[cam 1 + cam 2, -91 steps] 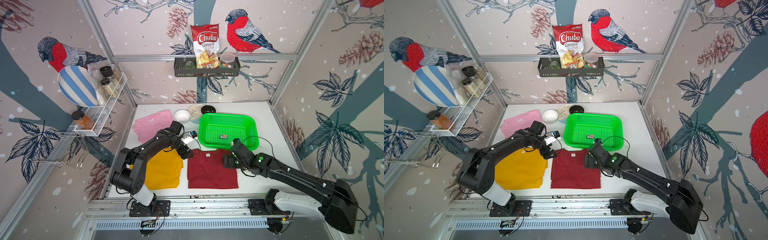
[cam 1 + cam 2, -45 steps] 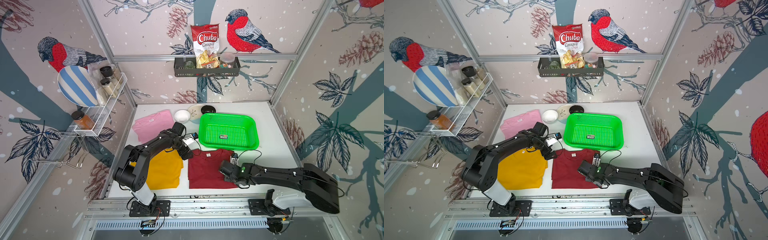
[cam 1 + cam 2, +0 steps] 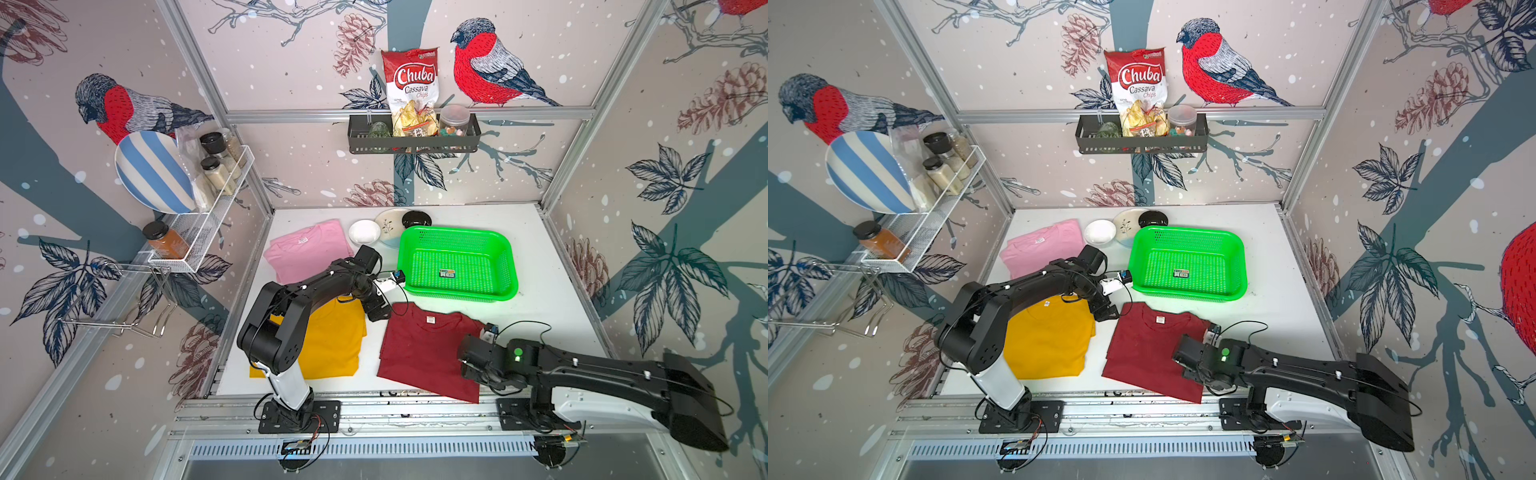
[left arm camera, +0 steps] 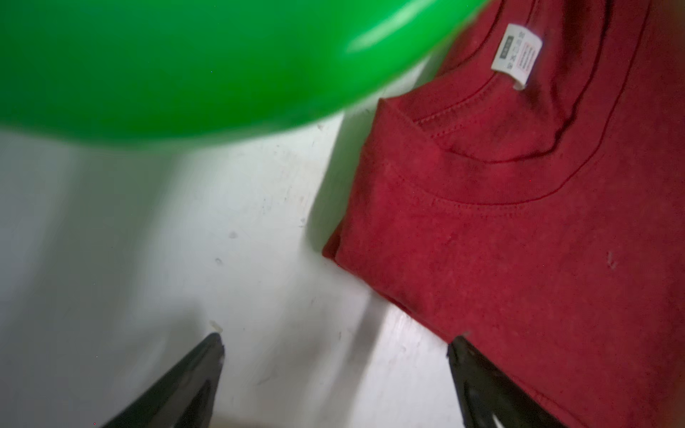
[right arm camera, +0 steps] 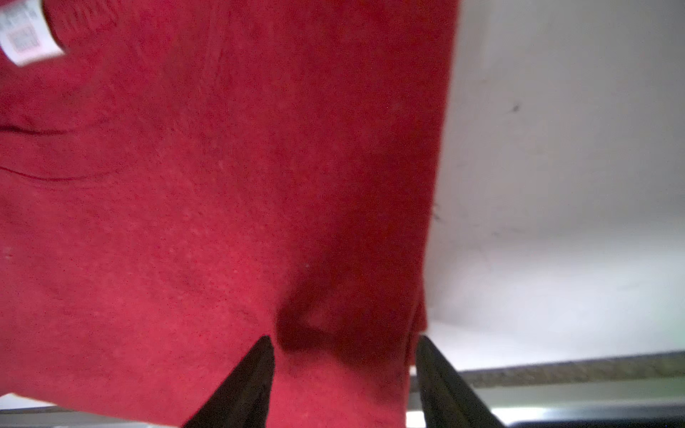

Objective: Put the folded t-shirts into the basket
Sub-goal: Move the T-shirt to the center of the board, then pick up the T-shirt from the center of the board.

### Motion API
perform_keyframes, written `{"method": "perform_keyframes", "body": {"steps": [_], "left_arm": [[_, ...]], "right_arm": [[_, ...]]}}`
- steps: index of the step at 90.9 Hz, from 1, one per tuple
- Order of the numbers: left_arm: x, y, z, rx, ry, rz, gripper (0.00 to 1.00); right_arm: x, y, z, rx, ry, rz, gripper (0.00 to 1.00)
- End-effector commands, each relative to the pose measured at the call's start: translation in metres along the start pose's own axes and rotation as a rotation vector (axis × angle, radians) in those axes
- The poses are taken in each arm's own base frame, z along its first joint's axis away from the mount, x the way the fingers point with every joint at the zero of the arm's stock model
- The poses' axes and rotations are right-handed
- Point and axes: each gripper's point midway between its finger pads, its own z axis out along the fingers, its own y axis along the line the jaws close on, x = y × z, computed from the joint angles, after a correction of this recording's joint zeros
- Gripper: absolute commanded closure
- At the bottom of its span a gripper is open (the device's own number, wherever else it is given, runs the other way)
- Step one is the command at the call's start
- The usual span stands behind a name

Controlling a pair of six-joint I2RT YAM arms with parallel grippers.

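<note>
White table (image 3: 540, 307) is carrying the green basket (image 3: 510, 266), and the dark red t-shirt (image 3: 424, 353) is lying between it and the front edge. The left gripper (image 4: 337, 338) is hanging spread wide at the shirt's corner. The right gripper (image 5: 344, 338) is straddling its right edge; pinching or not is unclear. The left arm (image 3: 316, 286) is hiding part of the yellow t-shirt (image 3: 332, 349).

Both top views are bright, even and sharp, with soft shadows; wide-angle stretch splays the aluminium frame posts (image 3: 203, 70) toward ten and two o'clock. In the left wrist view the bright green plastic mesh basket (image 4: 166, 63) is a defocused, glare-streaked smear. In the right wrist view the dark red folded cotton t-shirt (image 5: 185, 185) is softly blurred.
</note>
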Motion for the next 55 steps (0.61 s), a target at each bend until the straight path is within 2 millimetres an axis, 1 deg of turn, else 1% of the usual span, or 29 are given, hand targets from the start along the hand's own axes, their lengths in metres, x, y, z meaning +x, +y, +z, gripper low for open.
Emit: {"method": "perform_keyframes", "body": {"steps": [1,6,14,23,28,35,41,44,49,55], "left_arm": [[0.0,-0.005,0.0,0.03,0.023,-0.024,0.09],[-0.001,-0.006,0.0,0.036,0.037,-0.057,0.09],[-0.003,-0.016,-0.005,0.075,0.038,-0.08,0.11],[-0.006,-0.023,-0.012,0.085,0.004,-0.087,0.1],[-0.009,-0.023,-0.014,0.077,-0.013,-0.078,0.1],[-0.01,-0.021,-0.015,0.065,-0.02,-0.068,0.1],[-0.011,-0.018,-0.014,0.054,-0.02,-0.069,0.1],[-0.012,-0.016,-0.014,0.049,-0.02,-0.074,0.1],[-0.014,-0.015,-0.015,0.04,-0.027,-0.082,0.1],[-0.014,-0.014,-0.016,0.034,-0.033,-0.088,0.1]], "right_arm": [[-0.02,-0.017,-0.022,0.013,-0.057,0.042,0.32],[-0.035,-0.018,-0.032,-0.027,-0.095,0.066,0.31],[-0.055,-0.015,-0.04,-0.104,-0.119,0.091,0.29],[-0.076,-0.013,-0.04,-0.168,-0.132,0.109,0.26],[-0.082,-0.011,-0.035,-0.205,-0.114,0.105,0.24],[-0.089,-0.014,-0.024,-0.224,-0.082,0.108,0.23],[-0.099,-0.018,-0.014,-0.246,-0.075,0.117,0.24],[-0.1,-0.019,-0.007,-0.251,-0.053,0.124,0.24],[-0.102,-0.016,0.0,-0.281,-0.031,0.114,0.24],[-0.103,-0.017,0.011,-0.272,0.0,0.096,0.24]]}}
